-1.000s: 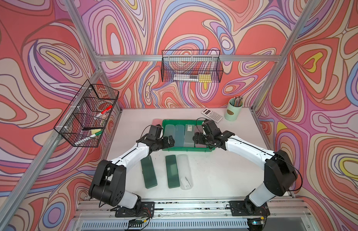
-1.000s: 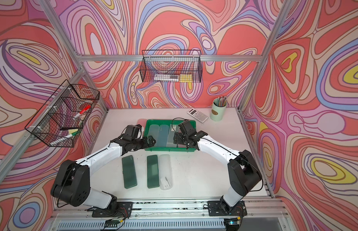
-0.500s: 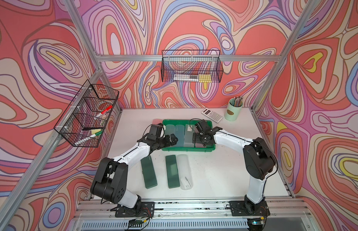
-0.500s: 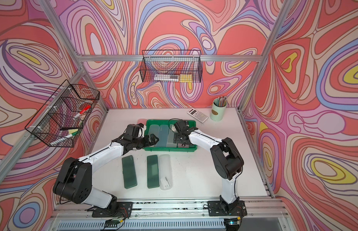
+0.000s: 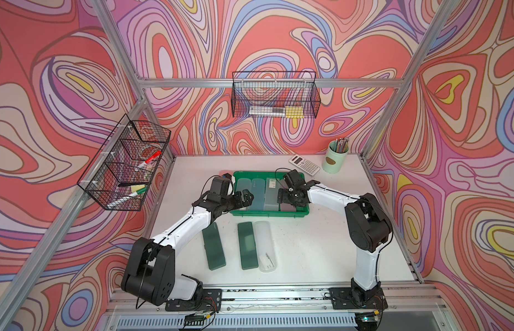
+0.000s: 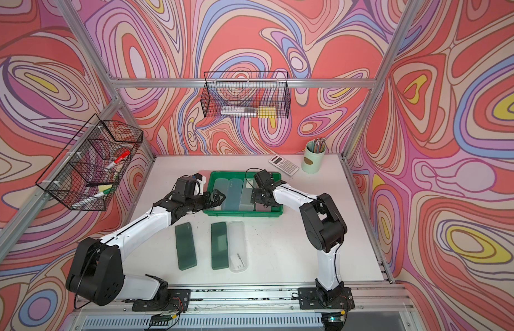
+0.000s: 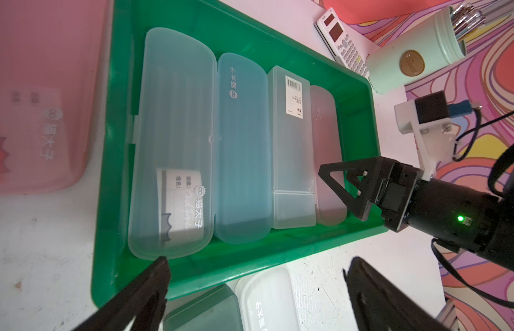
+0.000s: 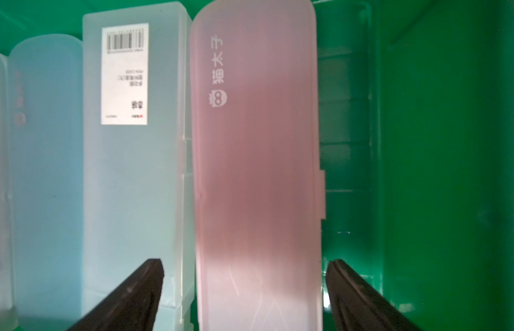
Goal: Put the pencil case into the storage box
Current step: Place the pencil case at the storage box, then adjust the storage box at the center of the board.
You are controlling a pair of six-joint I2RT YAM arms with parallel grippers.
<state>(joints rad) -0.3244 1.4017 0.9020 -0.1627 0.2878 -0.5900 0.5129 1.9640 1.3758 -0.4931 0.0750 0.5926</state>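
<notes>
Toward the near edge of the table (image 5: 321,246) three cases lie flat side by side: a dark green case (image 5: 213,247), a second green case (image 5: 247,245) and, just beside it, a clear case (image 5: 266,246). Past them, around the table's middle, sits the green storage box (image 5: 271,213), with four cases laid in a row on its floor. Over its near left corner hangs the left gripper (image 5: 248,197), jaws wide apart with nothing between them. Over the right end of the box the right gripper (image 8: 244,262) points down at the pink pencil case (image 8: 255,172), which lies flat as the last in the row, just beside a frosted case (image 8: 135,186) with a barcode label. Its jaws are spread wider than the pink pencil case, one finger (image 8: 135,286) above the frosted case, and they grip nothing. Another pink case (image 7: 35,100) lies on the table off the box's left side. At the far right corner stand a calculator (image 5: 304,165) and a pencil cup (image 5: 334,157).
</notes>
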